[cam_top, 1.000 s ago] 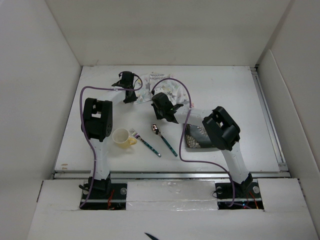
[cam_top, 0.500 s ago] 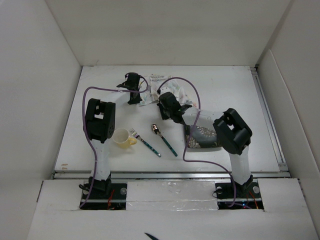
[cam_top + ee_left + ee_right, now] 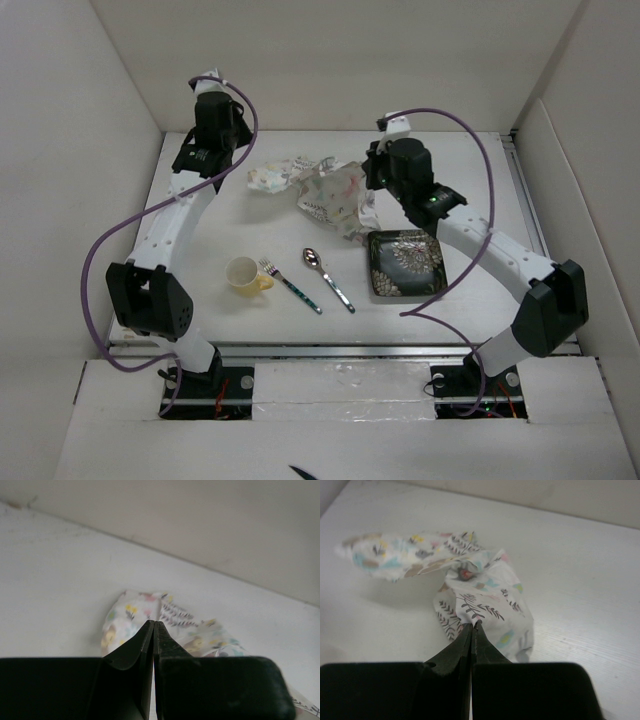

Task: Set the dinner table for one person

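The floral placemat [image 3: 322, 190] is crumpled and stretched across the back of the white dinner table [image 3: 470, 180]. My left gripper [image 3: 154, 623] is shut, its tips clear of the placemat's left end [image 3: 127, 615]. My right gripper [image 3: 475, 625] is shut on a puckered fold of the placemat [image 3: 485, 592]. In the top view both wrists are raised, the left [image 3: 215, 118] at the back left and the right [image 3: 402, 162] at the placemat's right end. A black patterned plate [image 3: 405, 263], a spoon [image 3: 328, 278], a fork [image 3: 290, 285] and a yellow cup [image 3: 243, 275] lie nearer the front.
White walls close in the table on the left, the back and the right. A metal rail [image 3: 340, 349] runs along the front edge. Purple cables [image 3: 100, 260] loop off both arms.
Both grippers closed and both arms rose from low over the table. The placemat's left end was drawn out to the left. The right arm no longer covers the plate.
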`<action>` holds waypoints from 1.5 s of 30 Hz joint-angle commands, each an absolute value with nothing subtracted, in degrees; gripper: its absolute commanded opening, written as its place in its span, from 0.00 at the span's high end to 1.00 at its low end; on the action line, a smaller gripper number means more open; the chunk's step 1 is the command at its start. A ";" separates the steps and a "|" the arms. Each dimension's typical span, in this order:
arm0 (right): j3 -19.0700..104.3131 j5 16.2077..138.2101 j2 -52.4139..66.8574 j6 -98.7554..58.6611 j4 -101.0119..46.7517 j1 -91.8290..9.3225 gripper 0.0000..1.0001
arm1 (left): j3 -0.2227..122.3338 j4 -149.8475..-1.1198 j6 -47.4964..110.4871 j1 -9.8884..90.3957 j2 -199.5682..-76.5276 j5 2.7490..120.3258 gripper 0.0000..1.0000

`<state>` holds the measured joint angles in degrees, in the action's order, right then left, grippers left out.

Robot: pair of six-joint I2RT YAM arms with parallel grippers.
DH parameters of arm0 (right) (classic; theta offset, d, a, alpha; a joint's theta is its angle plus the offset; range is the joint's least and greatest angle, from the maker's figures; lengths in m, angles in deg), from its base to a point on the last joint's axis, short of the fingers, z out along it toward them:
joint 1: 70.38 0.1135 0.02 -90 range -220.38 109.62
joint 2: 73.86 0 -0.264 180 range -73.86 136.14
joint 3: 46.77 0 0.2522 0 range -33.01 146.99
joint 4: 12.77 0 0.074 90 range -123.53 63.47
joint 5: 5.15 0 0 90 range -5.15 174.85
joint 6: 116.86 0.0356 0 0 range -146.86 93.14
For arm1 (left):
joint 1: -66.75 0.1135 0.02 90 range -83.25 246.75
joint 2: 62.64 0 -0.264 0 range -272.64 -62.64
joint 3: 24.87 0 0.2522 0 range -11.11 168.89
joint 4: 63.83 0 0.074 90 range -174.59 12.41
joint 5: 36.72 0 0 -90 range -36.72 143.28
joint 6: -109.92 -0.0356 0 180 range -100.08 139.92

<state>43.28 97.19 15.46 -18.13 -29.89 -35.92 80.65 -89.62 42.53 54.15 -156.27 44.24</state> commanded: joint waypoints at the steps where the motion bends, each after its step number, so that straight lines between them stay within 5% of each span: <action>1: 45.21 98.38 9.47 -20.53 -32.33 -39.35 1.00 | 83.80 -86.03 45.05 55.85 -151.15 45.01 1.00; 8: 44.42 94.36 0.68 -20.45 -33.04 -49.36 1.00 | 86.45 -85.06 47.08 60.60 -148.68 55.18 1.00; 13: 45.48 90.56 3.92 -19.57 -33.48 -52.45 1.00 | 85.84 -89.54 41.82 50.69 -157.20 50.41 1.00; 17: 43.90 90.12 7.26 -18.87 -32.69 -53.68 1.00 | 83.99 -94.18 39.44 50.15 -165.89 53.01 0.77; 21: 41.26 87.85 8.22 -18.34 -29.61 -55.43 1.00 | 82.22 -97.26 37.06 46.90 -168.90 56.18 0.68; 26: 40.21 86.09 9.02 -17.64 -27.95 -56.67 1.00 | 81.61 -102.19 34.33 38.81 -171.44 44.58 0.58; 37: 36.86 81.77 7.62 -16.58 -24.51 -57.20 1.00 | 82.30 -105.27 33.63 38.80 -182.33 36.41 0.54; 45: 36.24 79.93 6.82 -16.05 -23.55 -58.25 1.00 | 91.00 -108.61 33.10 40.83 -191.65 43.16 0.59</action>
<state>36.24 81.65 9.16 -16.49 -28.18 -57.69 87.38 -104.55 34.07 40.38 -187.70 41.18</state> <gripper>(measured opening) 0.010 0.420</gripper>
